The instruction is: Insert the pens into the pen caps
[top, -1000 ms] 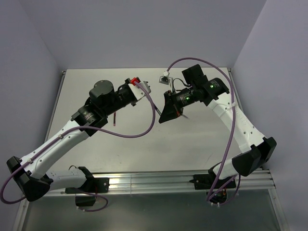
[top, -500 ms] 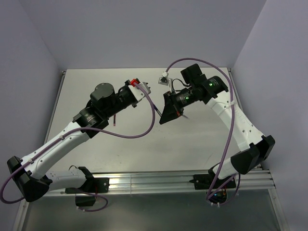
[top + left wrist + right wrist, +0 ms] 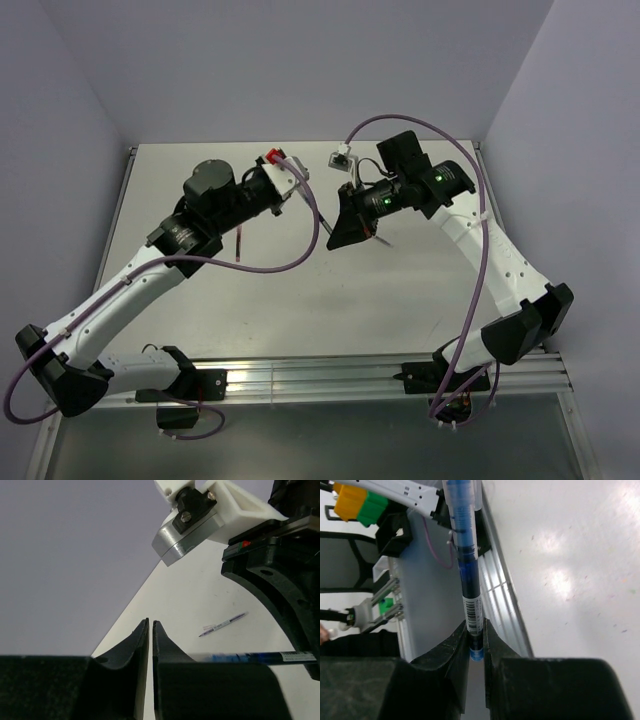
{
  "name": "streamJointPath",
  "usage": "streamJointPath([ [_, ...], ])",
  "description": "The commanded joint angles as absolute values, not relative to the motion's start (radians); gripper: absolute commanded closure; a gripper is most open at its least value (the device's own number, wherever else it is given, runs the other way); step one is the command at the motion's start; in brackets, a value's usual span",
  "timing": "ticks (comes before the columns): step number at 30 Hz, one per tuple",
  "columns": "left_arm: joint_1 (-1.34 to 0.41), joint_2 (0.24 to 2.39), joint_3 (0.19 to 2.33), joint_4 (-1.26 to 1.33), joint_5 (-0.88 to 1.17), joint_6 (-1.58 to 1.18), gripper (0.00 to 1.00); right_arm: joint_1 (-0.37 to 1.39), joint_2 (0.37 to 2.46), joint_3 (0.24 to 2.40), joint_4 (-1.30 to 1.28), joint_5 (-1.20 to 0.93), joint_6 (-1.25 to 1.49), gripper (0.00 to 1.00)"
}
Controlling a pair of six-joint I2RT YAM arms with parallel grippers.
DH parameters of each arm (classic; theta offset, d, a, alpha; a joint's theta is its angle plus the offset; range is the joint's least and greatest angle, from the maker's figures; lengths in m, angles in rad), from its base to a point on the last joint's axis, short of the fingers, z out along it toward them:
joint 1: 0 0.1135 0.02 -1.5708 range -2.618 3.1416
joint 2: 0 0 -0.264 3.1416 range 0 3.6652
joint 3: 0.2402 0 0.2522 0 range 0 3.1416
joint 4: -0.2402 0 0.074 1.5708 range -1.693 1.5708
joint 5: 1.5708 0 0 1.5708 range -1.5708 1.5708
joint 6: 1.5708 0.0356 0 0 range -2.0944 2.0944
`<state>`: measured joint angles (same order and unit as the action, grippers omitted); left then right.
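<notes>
My right gripper [image 3: 476, 626] is shut on the tail end of the blue pen [image 3: 470, 580], which sticks straight out from the jaws. A clear piece that looks like a pen cap [image 3: 461, 505] covers the pen's far end. My left gripper [image 3: 150, 622] hangs in the air beside that pen [image 3: 250, 656]. Its jaws stand almost together with only a thin slit and nothing between them. A pale pen [image 3: 225, 624] lies on the white table with a small clear cap [image 3: 208, 627] beside it. The red pen [image 3: 240, 243] lies on the table under the left forearm.
Both wrists meet above the back middle of the table [image 3: 300, 300]. Purple cables [image 3: 310, 215] loop between the arms. An aluminium rail [image 3: 330, 375] runs along the near edge. Grey walls close in the back and both sides.
The left wrist has shifted a little toward the back and its jaws have narrowed. The right arm with the blue pen has barely moved.
</notes>
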<state>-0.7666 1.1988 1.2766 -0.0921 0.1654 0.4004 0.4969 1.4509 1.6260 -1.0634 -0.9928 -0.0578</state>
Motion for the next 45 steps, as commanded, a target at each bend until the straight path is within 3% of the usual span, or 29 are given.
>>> streamJointPath([
  [1, -0.767, 1.215, 1.342, -0.221, 0.411, 0.333, 0.88, 0.469, 1.428, 1.605, -0.742, -0.946, -0.064, 1.00],
  [8, -0.683, 1.244, 1.433, -0.207, 0.362, 0.342, 0.85, 0.465, 1.401, 1.539, -0.744, -0.933, -0.083, 1.00],
  [14, -0.549, 1.336, 1.590, -0.233, 0.288, 0.161, 0.69, 0.462, 1.387, 1.511, -0.739, -0.916, -0.084, 1.00],
  [17, -0.434, 1.382, 1.657, -0.287, 0.408, 0.005, 0.64, 0.454, 1.391, 1.516, -0.724, -0.908, -0.066, 1.00],
  [22, -0.336, 1.299, 1.478, -0.123, 0.676, -0.343, 0.61, 0.442, 1.365, 1.474, -0.533, -0.903, 0.084, 1.00],
  [28, -0.348, 1.213, 1.181, 0.385, 0.848, -0.794, 0.59, 0.443, 1.390, 1.471, -0.280, -0.977, 0.309, 1.00],
  [34, -0.434, 1.218, 1.169, 0.423, 0.815, -0.834, 0.61, 0.445, 1.411, 1.425, -0.106, -1.057, 0.465, 1.00],
  [45, -0.468, 1.258, 1.192, 0.462, 0.770, -0.845, 0.62, 0.457, 1.374, 1.365, -0.043, -1.086, 0.486, 1.00],
])
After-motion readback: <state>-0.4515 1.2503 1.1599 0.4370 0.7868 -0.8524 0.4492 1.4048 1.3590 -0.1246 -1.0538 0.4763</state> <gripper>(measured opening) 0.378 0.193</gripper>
